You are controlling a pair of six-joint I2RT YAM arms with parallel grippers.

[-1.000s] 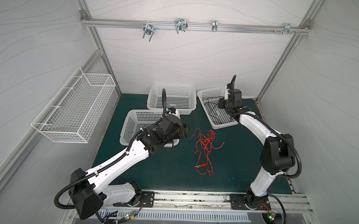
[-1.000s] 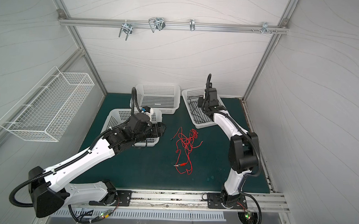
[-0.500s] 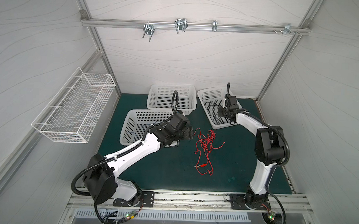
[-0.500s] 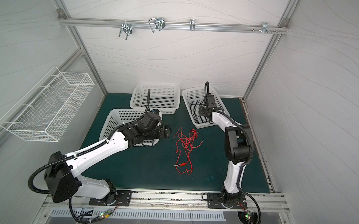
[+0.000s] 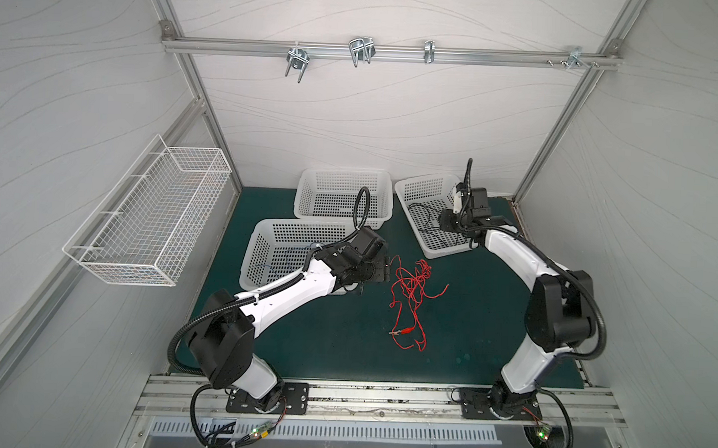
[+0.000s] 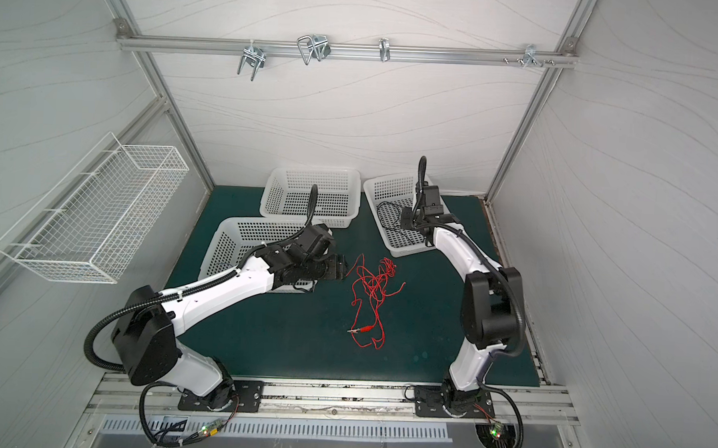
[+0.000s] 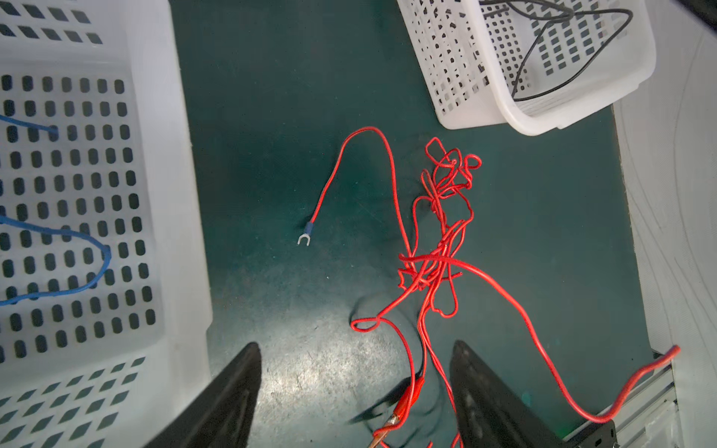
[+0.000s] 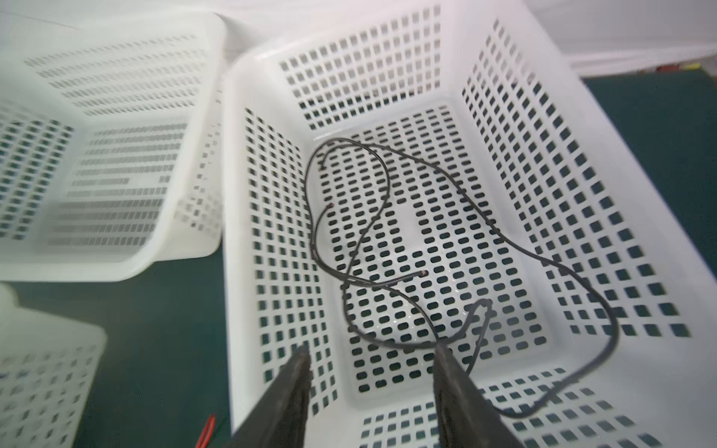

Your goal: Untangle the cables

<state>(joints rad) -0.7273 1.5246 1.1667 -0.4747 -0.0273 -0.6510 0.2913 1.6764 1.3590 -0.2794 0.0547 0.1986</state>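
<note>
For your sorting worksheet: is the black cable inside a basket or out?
Inside: the black cable lies looped on the white basket's perforated floor.

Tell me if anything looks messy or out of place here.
The red cables lie in a knotted heap on the green mat, outside every basket. The white basket holding the black cable sits skewed, not square with the mat.

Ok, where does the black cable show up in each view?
In a top view: black cable lies in the rear right white basket.
In a top view: black cable in the same basket, on its floor.
Left wrist: black cable in that basket, beyond the red cables.
Right wrist: black cable mid-picture, looped across the basket floor.
Shared landmark: the white basket holding it.
</note>
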